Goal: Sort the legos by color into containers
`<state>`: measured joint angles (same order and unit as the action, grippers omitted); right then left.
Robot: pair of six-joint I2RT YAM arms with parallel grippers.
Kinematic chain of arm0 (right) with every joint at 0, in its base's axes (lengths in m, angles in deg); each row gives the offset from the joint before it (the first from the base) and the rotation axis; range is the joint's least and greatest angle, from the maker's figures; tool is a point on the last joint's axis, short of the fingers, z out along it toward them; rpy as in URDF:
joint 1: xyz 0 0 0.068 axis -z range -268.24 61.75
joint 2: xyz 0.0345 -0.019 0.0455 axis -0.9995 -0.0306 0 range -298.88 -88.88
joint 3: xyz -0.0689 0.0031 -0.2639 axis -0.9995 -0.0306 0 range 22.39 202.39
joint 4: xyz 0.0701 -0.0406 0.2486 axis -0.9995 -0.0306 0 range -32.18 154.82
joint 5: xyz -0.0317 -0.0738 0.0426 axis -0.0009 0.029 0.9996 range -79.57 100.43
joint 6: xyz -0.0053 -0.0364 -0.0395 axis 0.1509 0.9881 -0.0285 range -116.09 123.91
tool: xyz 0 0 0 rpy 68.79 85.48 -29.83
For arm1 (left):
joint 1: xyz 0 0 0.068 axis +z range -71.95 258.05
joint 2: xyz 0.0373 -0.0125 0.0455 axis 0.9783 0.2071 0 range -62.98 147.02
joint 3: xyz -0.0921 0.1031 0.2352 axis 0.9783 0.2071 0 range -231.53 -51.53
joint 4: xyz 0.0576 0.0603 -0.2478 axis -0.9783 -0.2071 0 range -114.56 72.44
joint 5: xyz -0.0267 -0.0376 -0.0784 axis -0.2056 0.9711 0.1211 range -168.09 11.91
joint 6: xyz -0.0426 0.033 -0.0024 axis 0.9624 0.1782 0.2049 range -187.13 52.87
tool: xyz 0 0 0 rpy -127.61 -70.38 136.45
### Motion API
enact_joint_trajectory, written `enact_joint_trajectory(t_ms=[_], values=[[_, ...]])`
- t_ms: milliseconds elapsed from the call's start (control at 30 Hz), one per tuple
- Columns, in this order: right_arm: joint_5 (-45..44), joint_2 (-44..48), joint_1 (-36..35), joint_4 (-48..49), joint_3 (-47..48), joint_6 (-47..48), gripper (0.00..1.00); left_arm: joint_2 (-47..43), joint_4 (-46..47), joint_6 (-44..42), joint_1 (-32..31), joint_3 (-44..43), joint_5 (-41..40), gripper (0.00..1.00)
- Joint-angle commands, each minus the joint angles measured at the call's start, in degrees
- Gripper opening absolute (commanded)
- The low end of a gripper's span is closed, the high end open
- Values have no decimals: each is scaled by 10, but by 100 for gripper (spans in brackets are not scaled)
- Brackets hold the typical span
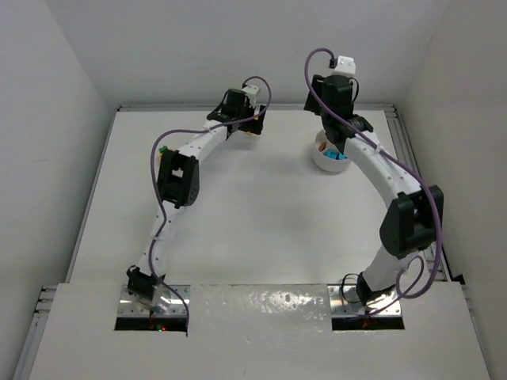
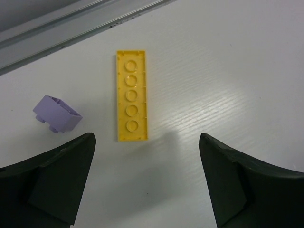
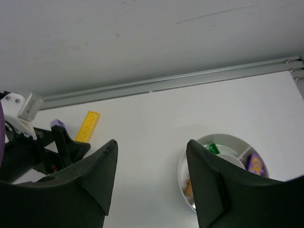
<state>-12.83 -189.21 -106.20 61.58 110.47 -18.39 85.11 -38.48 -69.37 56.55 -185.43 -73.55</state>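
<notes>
The table (image 1: pixel 261 229) is bare and open through its middle; everything sits toward the far edge, along the metal rail (image 2: pixel 71 26). The left gripper (image 2: pixel 147 178) hangs over the far middle part, jaws spread wide and empty, table showing between them. The right gripper (image 3: pixel 149 185) hovers at the dish (image 3: pixel 228 137), jaws apart, holding nothing. The dish stands far right near the rail, well apart from the loose pieces. A yellow plate (image 2: pixel 131 102) lies flat just ahead of the left fingers (image 2: pixel 57 180). A lilac brick (image 2: pixel 57 114) sits beside it, tipped, not touching. In the dish, a green brick (image 3: pixel 212 148) and a purple piece (image 3: pixel 255 164) lie in separate wedges
</notes>
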Motion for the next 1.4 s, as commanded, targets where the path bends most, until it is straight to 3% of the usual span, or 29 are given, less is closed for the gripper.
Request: enact_joint_trajectory(t_ms=[0,233,433,533,700,1367], values=[[-30,47,-2,-19,-43,41,59,8,51,17,-5,-30,-20,87],[-49,130,2,-1,-84,68,59,43,48,15,-27,-47,-63,85],[-70,157,2,-7,-96,88,59,70,63,6,-34,-73,-98,82],[-74,169,2,-8,-100,97,59,73,61,7,-34,-67,-121,74],[-88,176,3,-8,-99,122,59,71,59,7,-33,-63,-148,74],[-101,189,3,-14,-81,169,59,83,55,52,-8,-45,-119,72]])
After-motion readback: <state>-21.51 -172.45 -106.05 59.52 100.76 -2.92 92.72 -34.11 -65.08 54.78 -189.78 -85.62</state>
